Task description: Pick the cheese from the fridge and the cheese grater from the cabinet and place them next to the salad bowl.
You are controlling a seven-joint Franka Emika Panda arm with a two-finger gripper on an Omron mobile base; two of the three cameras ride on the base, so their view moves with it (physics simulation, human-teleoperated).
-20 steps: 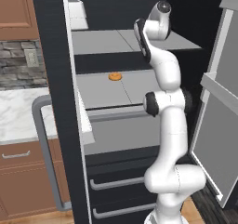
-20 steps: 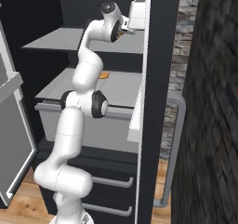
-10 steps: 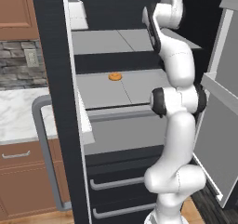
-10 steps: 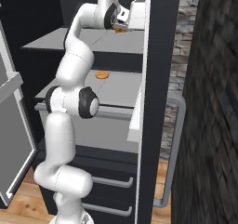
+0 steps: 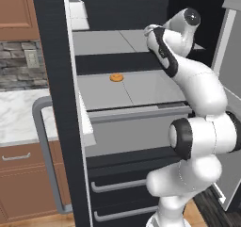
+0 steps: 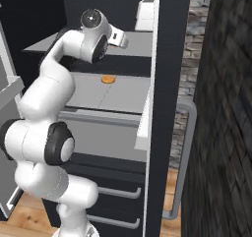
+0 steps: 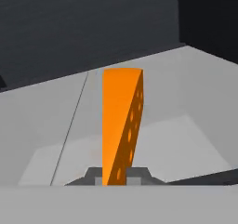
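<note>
In the hand view the cheese (image 7: 121,121), an orange wedge with darker holes on its side, stands up between my fingertips, and my gripper (image 7: 118,175) is shut on its lower end. It hangs just above a light grey shelf of the fridge (image 5: 141,87). From the base views my hand (image 6: 117,37) reaches over the upper shelf inside the open fridge, and its fingers are hidden behind the wrist (image 5: 157,40). The cheese grater and the salad bowl are out of view.
A flat round orange disc (image 5: 116,77) (image 6: 108,78) lies on the middle shelf. The open fridge door with its curved grey bar handle (image 5: 44,150) (image 6: 184,157) stands close beside the arm. Black drawers (image 5: 122,186) sit below. A brown wall cabinet (image 5: 16,9) and marble counter (image 5: 19,113) lie left.
The arm has folded down from its raised reach, and the hand has come lower and back over the upper shelf. The cheese stays gripped.
</note>
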